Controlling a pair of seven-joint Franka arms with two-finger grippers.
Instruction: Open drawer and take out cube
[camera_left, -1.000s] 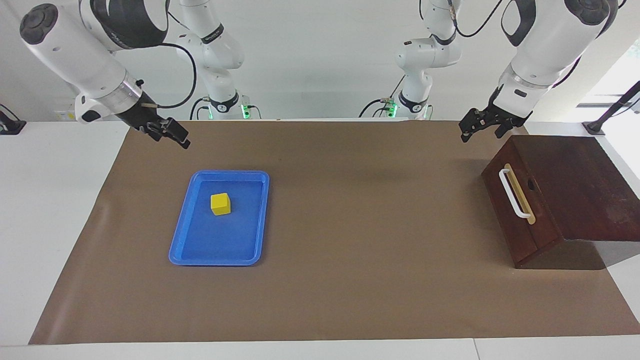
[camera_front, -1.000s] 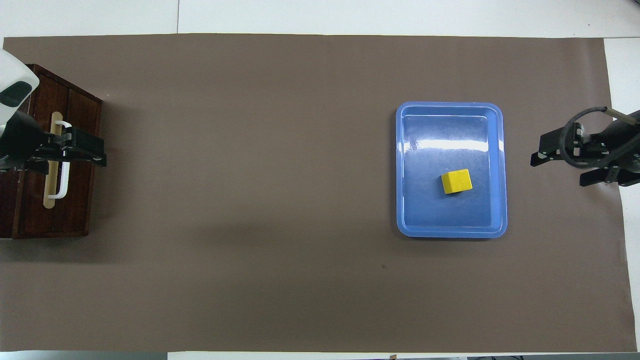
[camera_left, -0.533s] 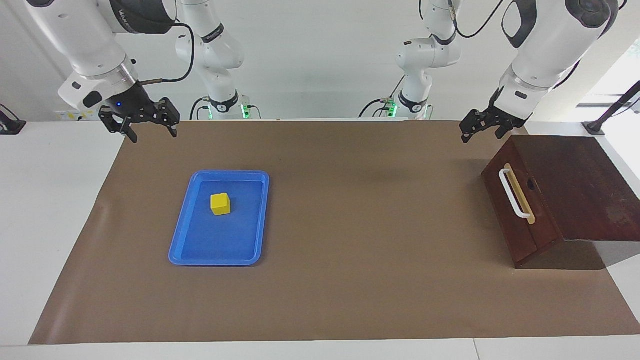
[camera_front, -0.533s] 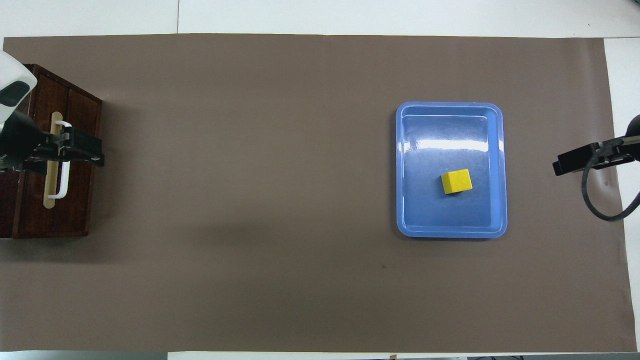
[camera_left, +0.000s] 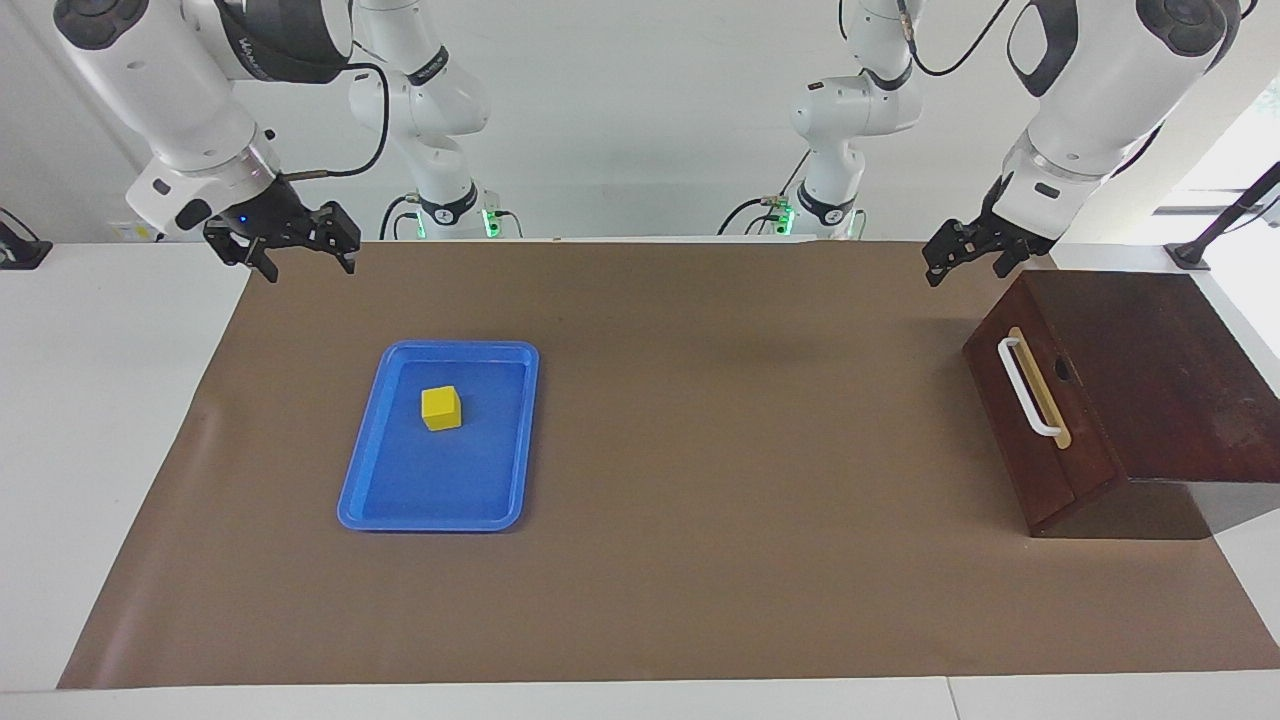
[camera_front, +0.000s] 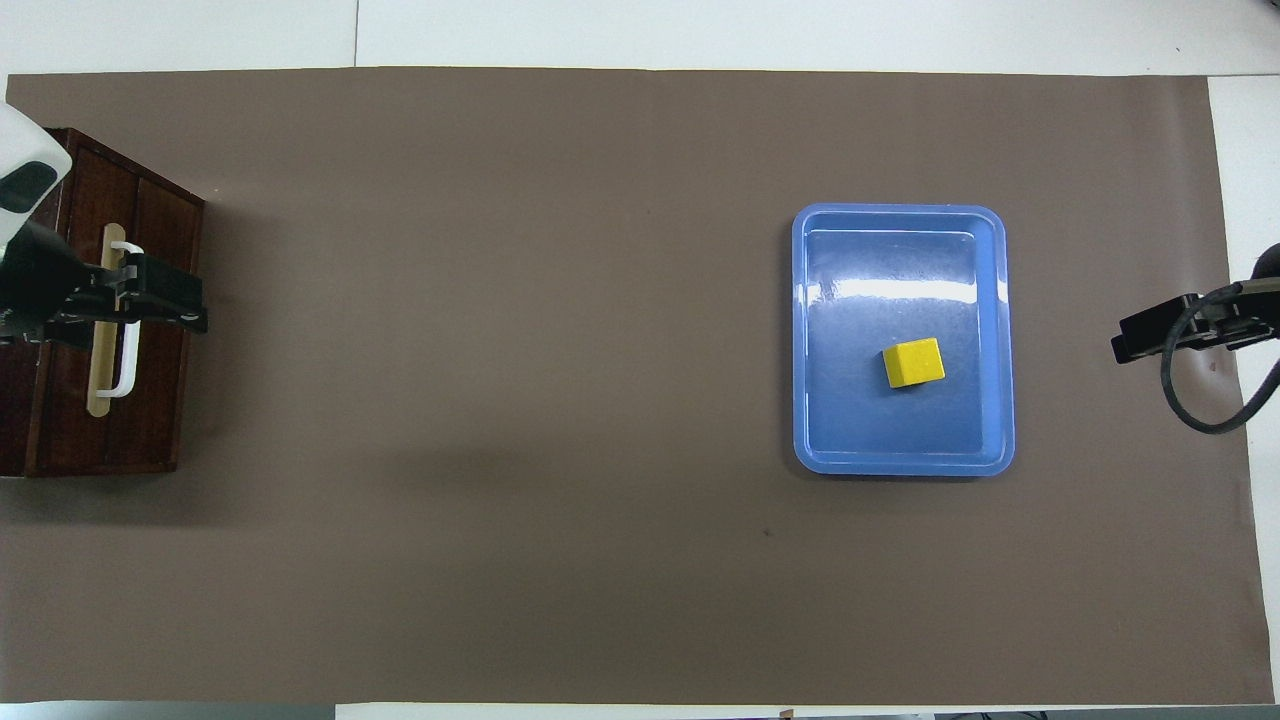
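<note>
Now left gripper (camera_left: 962, 262) and right gripper (camera_left: 297, 257) both hang wide apart, holding nothing

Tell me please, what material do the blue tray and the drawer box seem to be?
Blue tray: probably plastic, glossy; light reflects off its floor in the overhead view. Drawer box: apparently wood, dark reddish-brown with visible grain, slightly shiny, likely varnished.

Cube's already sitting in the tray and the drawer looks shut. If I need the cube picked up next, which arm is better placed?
Right, probably. The right gripper hangs open over the mat's edge near the blue tray holding the cube. The left gripper, also open, hangs by the drawer at the left arm's end.
</note>
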